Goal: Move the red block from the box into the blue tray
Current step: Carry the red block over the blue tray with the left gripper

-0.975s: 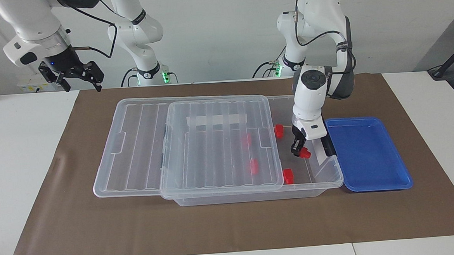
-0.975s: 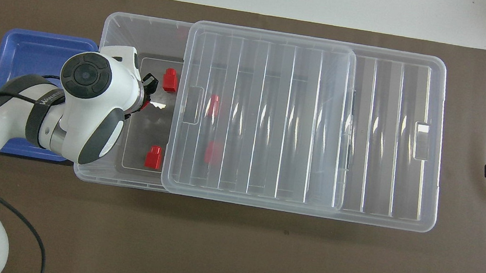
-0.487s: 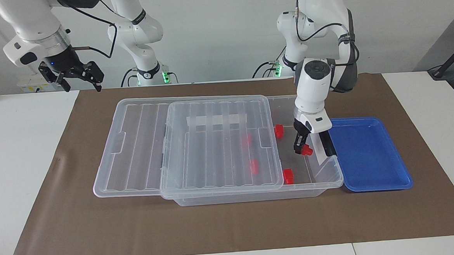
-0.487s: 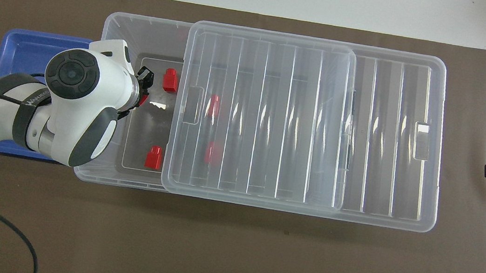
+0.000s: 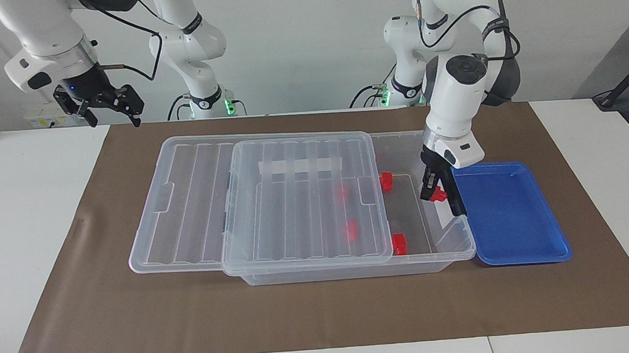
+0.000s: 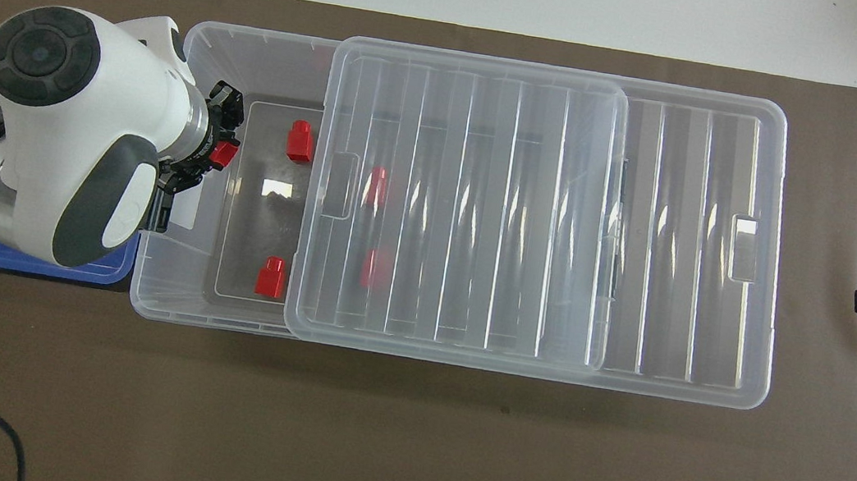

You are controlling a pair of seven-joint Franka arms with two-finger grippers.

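The white left arm bends steeply down, its left gripper (image 5: 438, 191) pinching a small bright red plastic block (image 5: 437, 194), raised over the large clear plastic box (image 5: 431, 254) at the end beside the shallow blue plastic tray (image 5: 515, 214); its axis is unclear. The right gripper (image 5: 107, 104) waits spread, high above the brown table mat (image 5: 300, 317).

Mat (image 5: 322, 316): brown sheet covering the middle of the tabletop, lying flat.
Table (image 5: 31, 223): white surface showing bare past both short ends of the mat.
Wall (image 5: 307, 42): plain white, along the robots' edge of the table.
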